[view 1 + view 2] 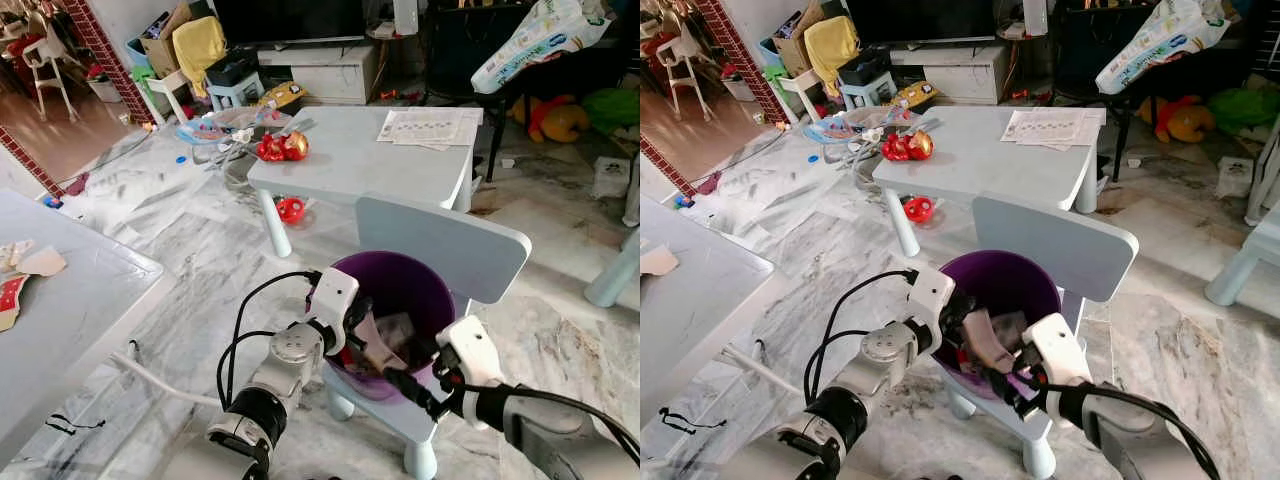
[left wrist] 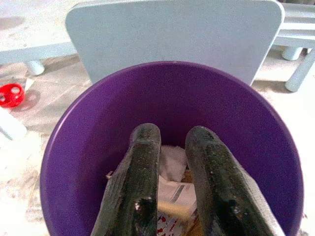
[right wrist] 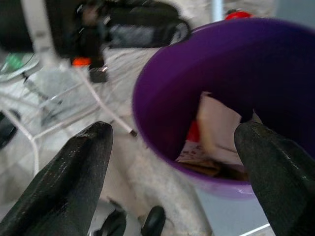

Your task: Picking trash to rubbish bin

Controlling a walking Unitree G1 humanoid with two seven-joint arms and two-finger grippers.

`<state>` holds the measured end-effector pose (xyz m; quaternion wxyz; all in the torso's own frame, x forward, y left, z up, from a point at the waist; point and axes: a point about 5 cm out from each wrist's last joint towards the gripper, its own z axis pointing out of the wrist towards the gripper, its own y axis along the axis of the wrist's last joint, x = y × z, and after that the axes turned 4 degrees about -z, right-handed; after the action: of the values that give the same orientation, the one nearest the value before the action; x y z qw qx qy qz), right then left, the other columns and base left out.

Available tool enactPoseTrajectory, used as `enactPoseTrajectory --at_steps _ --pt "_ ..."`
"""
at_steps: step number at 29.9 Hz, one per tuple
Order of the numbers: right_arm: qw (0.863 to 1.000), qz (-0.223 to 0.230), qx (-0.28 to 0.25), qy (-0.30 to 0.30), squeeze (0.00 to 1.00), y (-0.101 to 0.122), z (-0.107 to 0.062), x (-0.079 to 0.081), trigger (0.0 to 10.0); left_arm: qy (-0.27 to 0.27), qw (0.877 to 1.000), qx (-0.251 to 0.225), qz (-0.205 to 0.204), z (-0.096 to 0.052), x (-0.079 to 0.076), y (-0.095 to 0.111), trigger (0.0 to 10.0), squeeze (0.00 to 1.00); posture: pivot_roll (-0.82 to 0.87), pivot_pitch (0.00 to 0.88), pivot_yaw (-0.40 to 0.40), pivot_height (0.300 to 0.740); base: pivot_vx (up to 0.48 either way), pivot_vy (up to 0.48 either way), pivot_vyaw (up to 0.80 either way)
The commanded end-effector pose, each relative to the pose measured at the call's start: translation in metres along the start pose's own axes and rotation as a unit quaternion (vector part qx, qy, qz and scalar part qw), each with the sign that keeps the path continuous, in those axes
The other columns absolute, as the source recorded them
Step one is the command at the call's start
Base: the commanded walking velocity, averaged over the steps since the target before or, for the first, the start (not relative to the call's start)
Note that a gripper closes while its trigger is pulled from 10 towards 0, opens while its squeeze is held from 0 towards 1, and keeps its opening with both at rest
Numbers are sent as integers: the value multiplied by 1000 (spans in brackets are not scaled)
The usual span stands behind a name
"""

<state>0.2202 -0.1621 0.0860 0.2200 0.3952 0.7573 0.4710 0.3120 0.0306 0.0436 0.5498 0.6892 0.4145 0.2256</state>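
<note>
A purple bin (image 1: 425, 285) stands on a small pale-blue chair (image 1: 470, 250). Crumpled paper and wrappers (image 2: 172, 169) lie at its bottom. My left gripper (image 1: 352, 345) reaches down inside the bin over its near-left rim, its fingers (image 2: 140, 172) parted and empty above a beige piece of card (image 1: 378, 345) that tilts on the rubbish. The same card (image 3: 216, 128) stands up inside the bin in the right wrist view. At the bin's near outer wall, my right gripper (image 1: 402, 383) is open, its fingers (image 3: 78, 172) spread wide with nothing between them.
Behind the chair a pale-blue low table (image 1: 370, 160) carries red wrappers (image 1: 282, 148) and printed sheets (image 1: 425, 127). A red toy (image 1: 290, 209) lies under it. At the left, a white table (image 1: 70, 300) holds card scraps (image 1: 30, 265). Boxes and toys crowd the back.
</note>
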Motion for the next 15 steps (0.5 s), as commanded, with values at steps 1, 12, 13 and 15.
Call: enactPoseTrajectory --at_steps 1,12,13,15 --pt "1000 1 -7 -6 0 5 5 1 10000 14 1000 -3 4 1 5 4 10000 1000 -236 66 224 740 0 0 0" --pt "1000 1 -15 -17 0 10 12 2 10000 31 999 0 -21 1 8 1 10000 1000 -232 64 219 740 0 0 0" --pt "1000 1 -15 -18 0 11 12 1 10000 30 999 1 -24 1 8 0 10000 1000 -232 64 219 740 0 0 0" --pt "1000 0 -16 -20 0 11 11 1 10000 29 999 0 -28 1 7 0 10000 1000 -233 64 218 740 0 0 0"
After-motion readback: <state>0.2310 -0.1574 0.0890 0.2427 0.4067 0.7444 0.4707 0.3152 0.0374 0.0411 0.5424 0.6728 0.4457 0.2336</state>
